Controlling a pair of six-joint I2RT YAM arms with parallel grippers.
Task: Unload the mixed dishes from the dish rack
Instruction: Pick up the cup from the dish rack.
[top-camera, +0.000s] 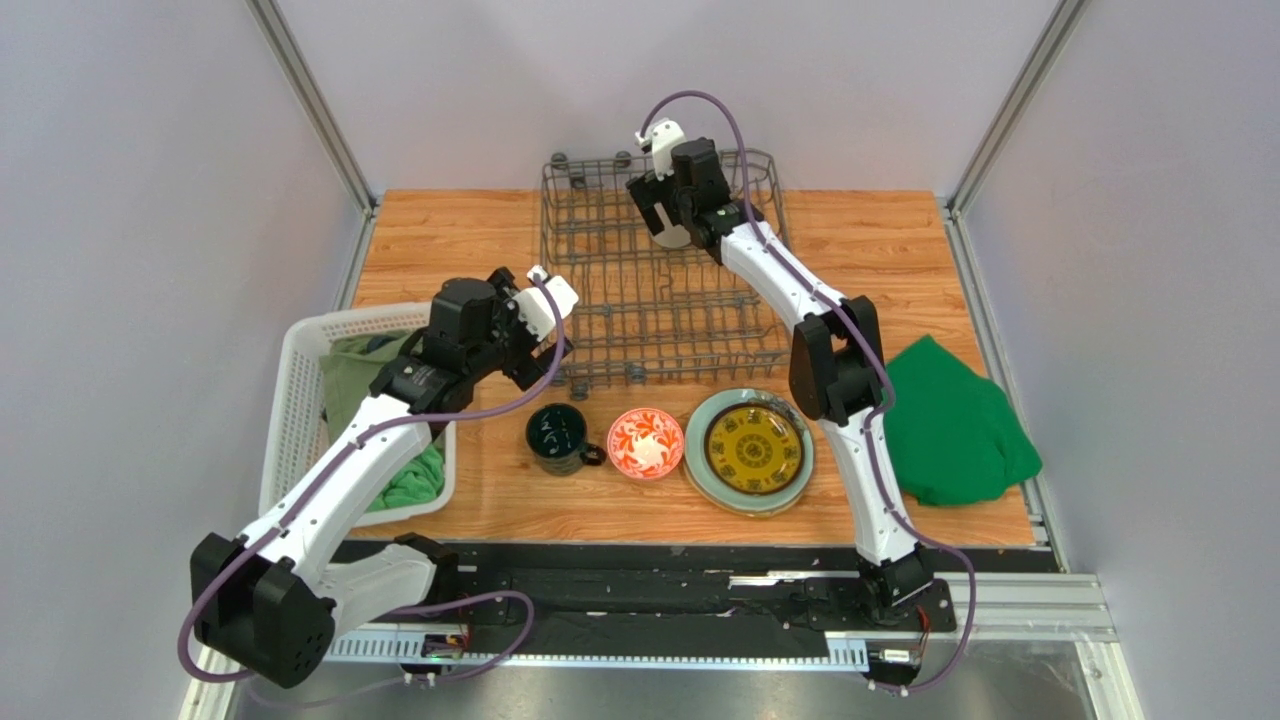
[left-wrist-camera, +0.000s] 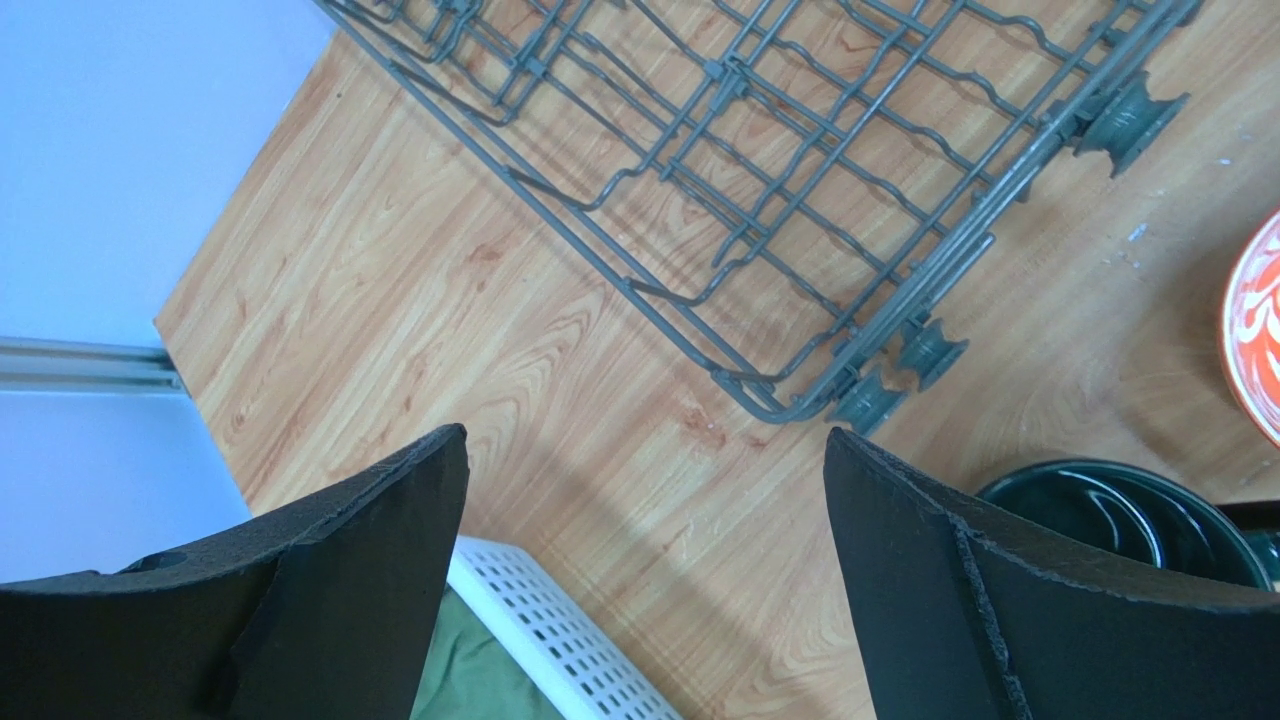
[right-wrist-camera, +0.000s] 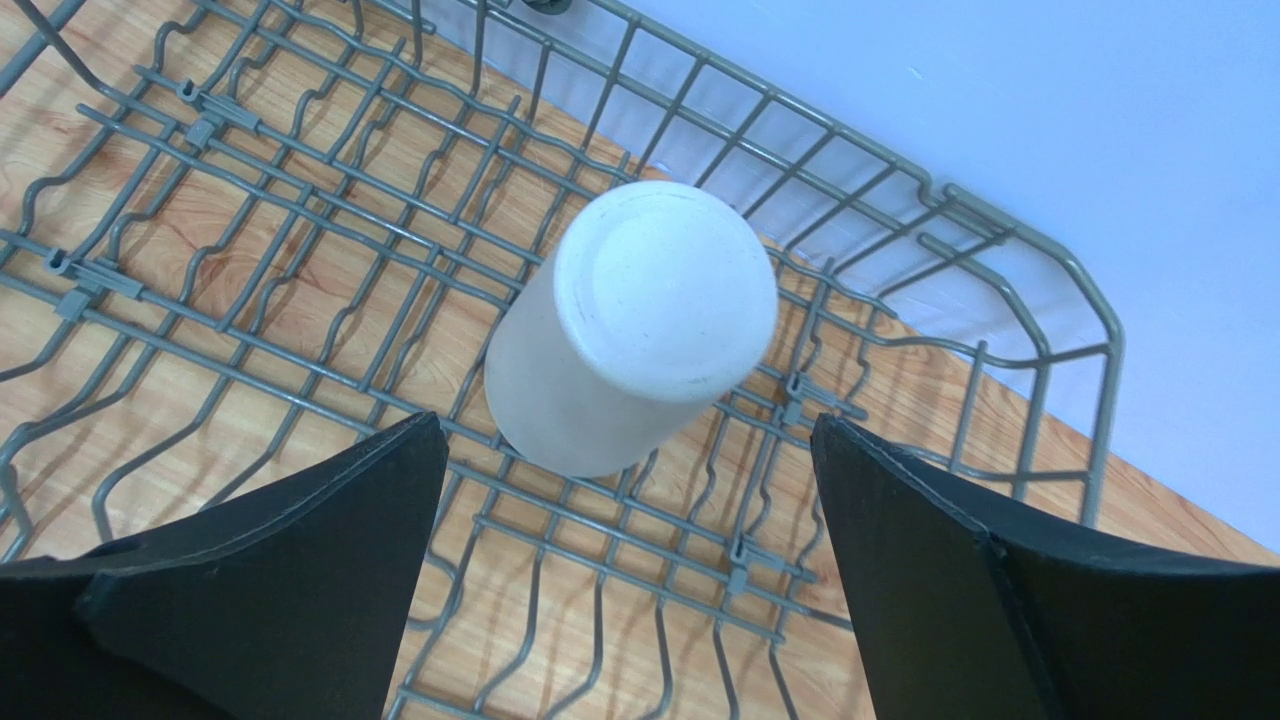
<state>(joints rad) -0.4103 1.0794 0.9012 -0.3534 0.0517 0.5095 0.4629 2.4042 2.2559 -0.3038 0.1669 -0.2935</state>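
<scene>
Mug (top-camera: 559, 437), bowl (top-camera: 646, 443), stacked plates (top-camera: 750, 449) already on table (top-camera: 451, 240), near side of rack (top-camera: 601, 285); only tumbler (right-wrist-camera: 639, 323) left, upside down in middle of rack's far half; right gripper (right-wrist-camera: 627, 435) wide open over it; left gripper (left-wrist-camera: 643, 443) open, empty.

Your left claw (left-wrist-camera: 643, 450) hangs over bare worktop (left-wrist-camera: 451, 330), its two dark fingers (left-wrist-camera: 346, 570) spread wide with nothing between them. Far of the claw you see one corner of the dish rack (left-wrist-camera: 872, 402): grey wire, small wheels along its edge, no dishes in the part visible. Near side, between the fingers: a white slatted basket (left-wrist-camera: 549, 638) corner with green cloth (left-wrist-camera: 466, 675) inside. Right: the dark teal mug (left-wrist-camera: 1112, 503), partly hidden by the right finger. The red-and-white bowl (left-wrist-camera: 1255, 338) is cut off at the right edge.
</scene>
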